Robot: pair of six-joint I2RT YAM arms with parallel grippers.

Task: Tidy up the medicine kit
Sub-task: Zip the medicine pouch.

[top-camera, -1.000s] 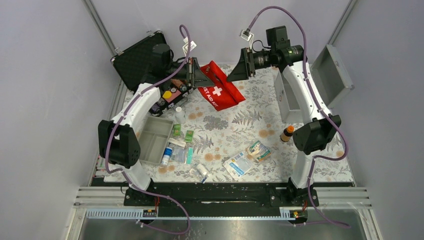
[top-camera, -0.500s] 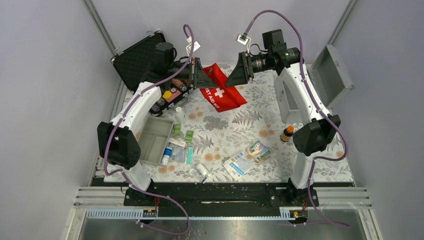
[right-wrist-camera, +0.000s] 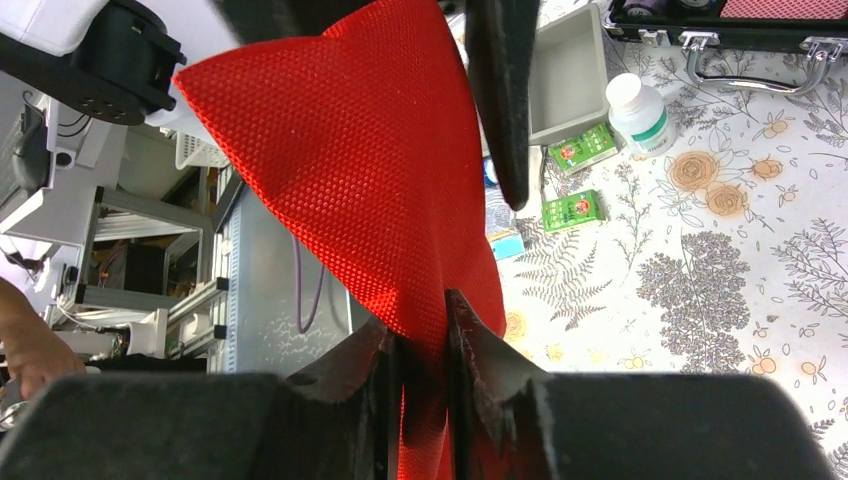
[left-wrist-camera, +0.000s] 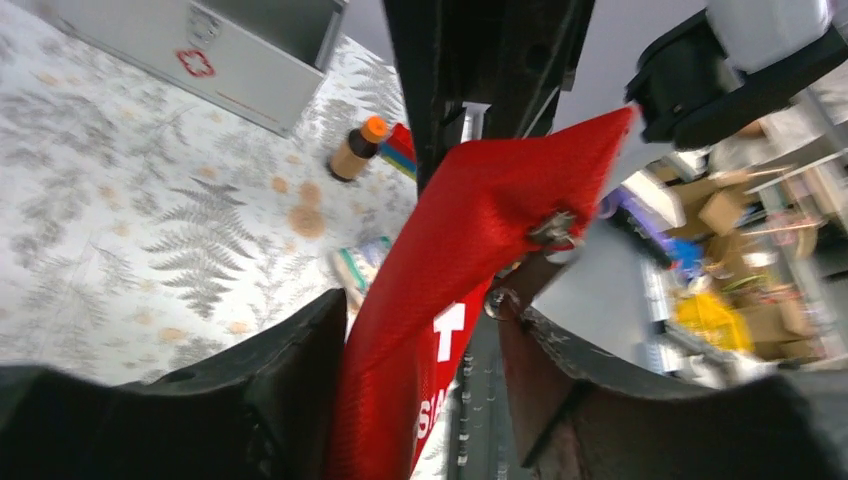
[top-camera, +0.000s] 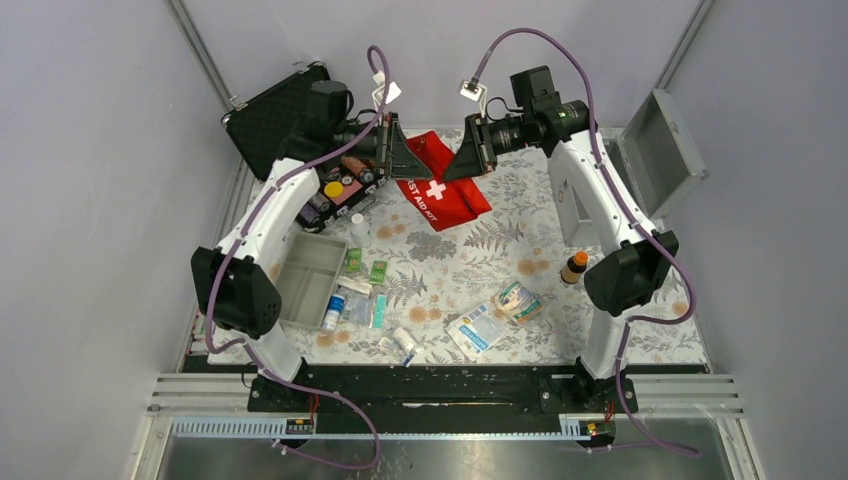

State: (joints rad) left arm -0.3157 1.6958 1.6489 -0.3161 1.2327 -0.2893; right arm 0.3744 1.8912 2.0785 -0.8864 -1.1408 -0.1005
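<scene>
Bottle (top-camera: pixel 573 267) near medicine kit (top-camera: pixel 660 150); pouch (top-camera: pixel 440 192) aloft

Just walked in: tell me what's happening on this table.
Both arms are at the red first-aid pouch at the far side. The right gripper has its jaws pinched on the fabric; the left gripper has its jaws open around it. The metal box stands open at the right, and bottles and packets lie loose on the cloth.
</scene>
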